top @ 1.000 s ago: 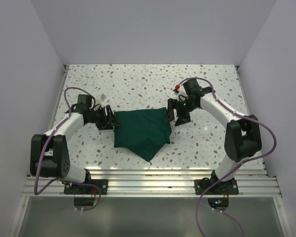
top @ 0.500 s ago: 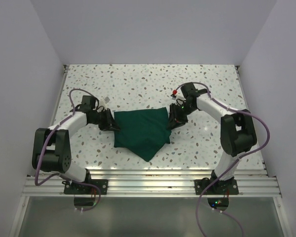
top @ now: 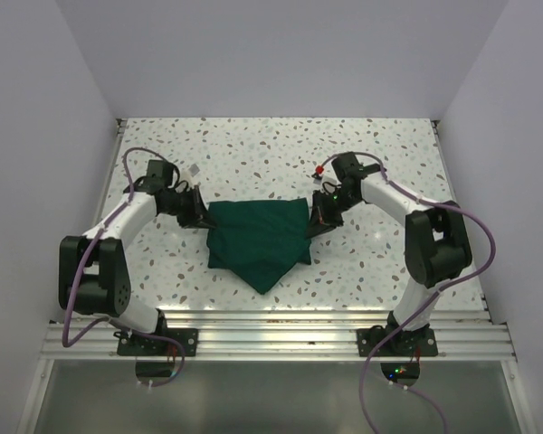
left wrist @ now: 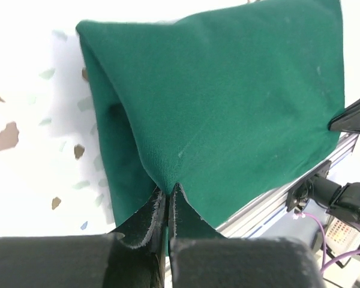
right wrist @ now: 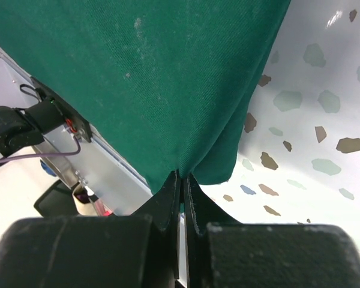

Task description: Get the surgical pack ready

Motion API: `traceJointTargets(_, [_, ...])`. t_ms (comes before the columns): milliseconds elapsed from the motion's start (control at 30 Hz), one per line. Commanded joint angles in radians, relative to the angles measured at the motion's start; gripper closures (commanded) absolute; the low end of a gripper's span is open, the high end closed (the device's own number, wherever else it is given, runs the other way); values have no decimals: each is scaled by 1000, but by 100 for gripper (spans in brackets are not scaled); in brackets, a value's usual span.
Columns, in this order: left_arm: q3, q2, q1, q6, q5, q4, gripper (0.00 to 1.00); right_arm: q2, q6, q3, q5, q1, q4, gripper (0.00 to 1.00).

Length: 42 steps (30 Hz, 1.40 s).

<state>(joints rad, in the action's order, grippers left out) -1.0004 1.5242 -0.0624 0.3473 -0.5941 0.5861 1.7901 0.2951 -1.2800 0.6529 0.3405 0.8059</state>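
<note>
The left end effector and right end effector each pinch a side edge of the surgical drape over the bench's middle, and an uneven pull could slip either thin fold free.

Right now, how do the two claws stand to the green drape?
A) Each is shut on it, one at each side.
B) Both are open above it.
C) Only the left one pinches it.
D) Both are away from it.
A: the left claw and the right claw each pinch the green drape.
</note>
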Motion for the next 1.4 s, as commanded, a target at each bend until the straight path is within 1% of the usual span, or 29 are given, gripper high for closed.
traceJointTargets(0, [25,-7,9,-33,43,44,100,-41,-2,34,25,2,21,100])
traceJointTargets(33, [58,-4,10,-34,43,37,100,-37,-5,41,24,0,18,100])
traceJointTargets(200, [129,54,13,-53,74,5,99,38,-33,87,4,2,22,100])
traceJointTargets(300, [151,74,16,-51,89,-15,96,32,-37,96,-7,2,23,100])
traceJointTargets(367, [146,80,18,-50,93,-14,90,20,-37,79,-30,0,35,96])
traceJointTargets(400, [143,79,18,-50,103,-8,87,11,-39,70,-39,0,53,87])
traceJointTargets(433, [132,77,18,-47,111,1,75,6,-42,48,-67,2,65,82])
traceJointTargets(500, [114,48,19,-48,126,35,69,-18,-45,24,-99,2,99,73])
traceJointTargets(533, [89,30,19,-48,126,43,63,-32,-44,12,-114,0,105,71])
traceJointTargets(567, [76,8,19,-47,128,50,59,-43,-40,-19,-148,2,107,67])
traceJointTargets(600, [39,-31,19,-44,140,63,54,-64,-31,-34,-165,0,105,58])
traceJointTargets(633, [16,-44,19,-38,154,72,41,-66,-30,-73,-179,2,105,51])
traceJointTargets(667, [-3,-56,19,-39,161,73,37,-63,-25,-91,-203,2,102,39])
traceJointTargets(700, [-33,-53,19,-39,163,69,33,-55,-25,-111,-214,0,101,35])
traceJointTargets(733, [-47,-44,19,-37,163,67,31,-23,-24,-152,-222,0,102,34])
traceJointTargets(867, [-113,45,27,-25,129,40,32,81,-2,-254,-231,-6,87,32])
traceJointTargets(900, [-130,57,29,-18,110,11,32,103,6,-271,-217,-9,72,33])
traceJointTargets(1000, [-176,135,29,2,93,-5,34,173,29,-324,-202,-11,47,34])
traceJointTargets(1100, [-210,201,32,4,83,-5,38,225,38,-369,-202,-11,41,36])
traceJointTargets(1233, [-227,238,45,19,59,-35,43,272,42,-406,-203,-17,30,40])
traceJointTargets(1367, [-239,271,53,28,19,-60,50,301,59,-424,-178,-23,10,44])
